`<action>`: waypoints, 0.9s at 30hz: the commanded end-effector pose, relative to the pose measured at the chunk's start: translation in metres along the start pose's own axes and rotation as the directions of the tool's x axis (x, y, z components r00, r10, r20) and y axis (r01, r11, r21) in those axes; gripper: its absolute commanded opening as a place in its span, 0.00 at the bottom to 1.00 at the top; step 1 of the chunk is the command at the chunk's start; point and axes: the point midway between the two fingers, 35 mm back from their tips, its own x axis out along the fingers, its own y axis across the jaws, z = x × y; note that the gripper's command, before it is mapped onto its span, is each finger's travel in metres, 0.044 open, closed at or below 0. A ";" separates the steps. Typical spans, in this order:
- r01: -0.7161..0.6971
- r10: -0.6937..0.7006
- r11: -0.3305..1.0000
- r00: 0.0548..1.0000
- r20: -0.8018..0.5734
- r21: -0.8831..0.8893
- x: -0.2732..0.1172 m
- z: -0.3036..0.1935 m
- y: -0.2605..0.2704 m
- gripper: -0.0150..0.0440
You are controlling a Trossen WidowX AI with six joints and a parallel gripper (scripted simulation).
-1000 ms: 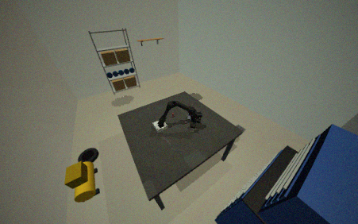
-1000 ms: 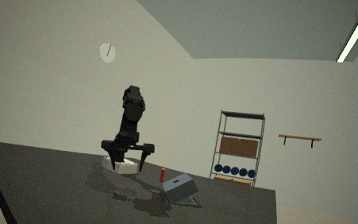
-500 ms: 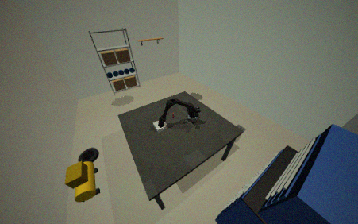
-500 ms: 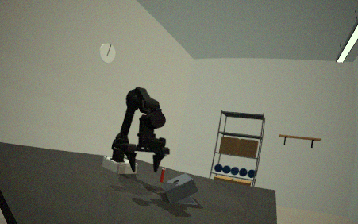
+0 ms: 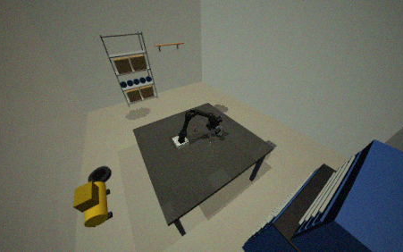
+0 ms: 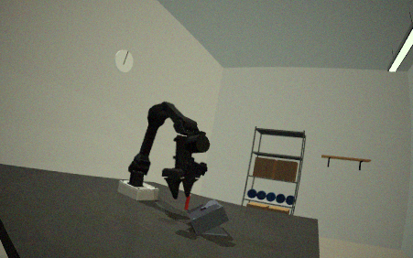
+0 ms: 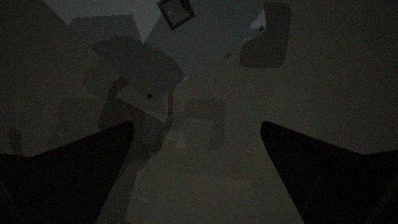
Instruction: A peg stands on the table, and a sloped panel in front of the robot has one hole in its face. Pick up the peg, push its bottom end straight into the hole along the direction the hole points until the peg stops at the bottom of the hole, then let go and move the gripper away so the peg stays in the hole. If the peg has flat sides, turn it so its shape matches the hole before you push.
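Observation:
A red peg [image 5: 195, 129] [image 6: 187, 203] stands upright on the table [image 5: 170, 179] [image 6: 69, 220]. A grey sloped panel [image 6: 210, 221] [image 7: 215, 40] stands beside it, with a dark square-looking hole [image 7: 175, 12] at the top edge of the wrist view. My gripper [image 6: 181, 197] [image 7: 198, 127] is open and empty, pointing down above the table near the panel. In the exterior view one fingertip shows just above the peg's top, but the top view shows the peg off to the gripper's side, toward the base. I cannot make out the peg in the dark wrist view.
The arm's white base block [image 5: 180, 142] [image 6: 138, 191] sits on the table behind the peg and panel. Dark shadows of the arm lie over the table and panel. Shelving [image 5: 131, 73] [image 6: 275, 171] and a yellow machine [image 5: 95, 201] stand off the table.

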 end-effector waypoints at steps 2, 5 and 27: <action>-0.013 0.009 0.983 1.000 -0.021 -0.186 0.001 0.000 0.025 1.00; -0.022 0.014 0.958 1.000 -0.028 -0.287 0.001 0.001 0.039 1.00; -0.090 0.036 0.478 0.996 -0.083 -0.874 -0.003 -0.012 0.134 1.00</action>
